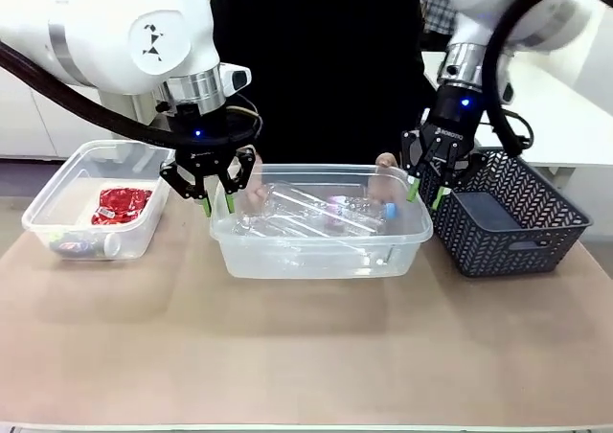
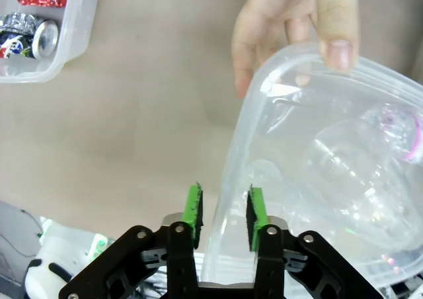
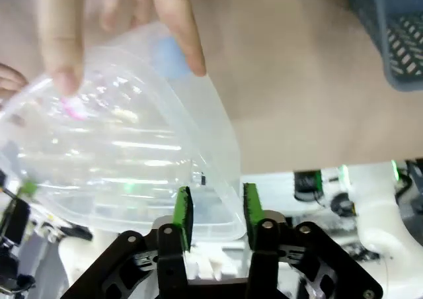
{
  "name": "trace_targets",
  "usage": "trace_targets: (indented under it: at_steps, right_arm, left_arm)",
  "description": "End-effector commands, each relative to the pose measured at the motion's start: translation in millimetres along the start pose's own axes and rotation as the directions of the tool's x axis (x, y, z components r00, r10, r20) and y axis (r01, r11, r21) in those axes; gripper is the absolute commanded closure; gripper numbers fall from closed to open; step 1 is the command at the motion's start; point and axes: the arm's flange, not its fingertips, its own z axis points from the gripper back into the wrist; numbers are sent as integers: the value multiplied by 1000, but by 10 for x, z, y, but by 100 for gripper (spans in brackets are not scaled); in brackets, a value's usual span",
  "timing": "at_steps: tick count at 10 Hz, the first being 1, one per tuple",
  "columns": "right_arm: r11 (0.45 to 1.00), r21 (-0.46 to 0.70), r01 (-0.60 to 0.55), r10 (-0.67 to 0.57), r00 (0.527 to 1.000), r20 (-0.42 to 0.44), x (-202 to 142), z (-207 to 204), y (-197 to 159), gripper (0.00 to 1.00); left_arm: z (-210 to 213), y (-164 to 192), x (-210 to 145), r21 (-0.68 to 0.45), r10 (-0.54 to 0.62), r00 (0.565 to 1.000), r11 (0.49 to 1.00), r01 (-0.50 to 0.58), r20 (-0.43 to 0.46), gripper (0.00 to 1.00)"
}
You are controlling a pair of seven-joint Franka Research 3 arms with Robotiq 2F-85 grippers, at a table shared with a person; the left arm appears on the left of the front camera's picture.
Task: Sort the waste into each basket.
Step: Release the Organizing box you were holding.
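A clear tub (image 1: pixel 316 246) is held up above mid-tabletop (image 1: pixel 306 347), holding crushed clear bottles (image 1: pixel 316 213). The left tool (image 1: pixel 217 203) straddles the tub's left rim, pads parted and not touching it. The right tool (image 1: pixel 426 193) straddles its right rim, also slightly parted. A person's hands (image 2: pixel 297 28) hold the tub's far rim. Left of it, a second tub (image 1: pixel 57 203) holds a red wrapper (image 1: pixel 122 205) and a can (image 2: pixel 30 38).

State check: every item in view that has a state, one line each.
left gripper: open, astride middle tub's rim
right gripper: open, astride that tub's rim
middle tub: upright, holds crushed bottles, person's hands on far rim
left tub: upright, holds red wrapper and can
blue basket: upright
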Motion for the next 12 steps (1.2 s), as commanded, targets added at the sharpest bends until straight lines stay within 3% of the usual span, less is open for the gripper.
trace_targets:
  at_steps: [1,2,3,5,6,7,12]
  right_arm:
    - [995,97,-36,16,980,198,-167,-185,-141,0]
    - [988,142,-58,12,954,300,-198,-147,-158,0]
    - [976,176,-125,44,914,403,-274,-97,-174,3]
    - [941,235,-245,87,842,532,-389,-63,-204,0]
    - [941,224,-253,99,841,533,-372,-89,-187,0]
    - [969,192,-153,42,874,483,-324,115,-141,0]
    - [969,192,-153,42,874,483,-324,115,-141,0]
  left_arm:
    - [175,147,-130,-58,-3,996,998,8,88,0]
    - [256,220,-186,-115,35,984,993,-15,174,12]
    - [336,301,-265,-193,82,961,981,-31,264,0]
    - [363,467,-362,-273,150,924,961,-52,352,0]
    - [306,502,-299,-233,136,947,970,-68,292,0]
    - [542,323,-252,-231,128,941,971,-55,314,0]
    - [542,323,-252,-231,128,941,971,-55,314,0]
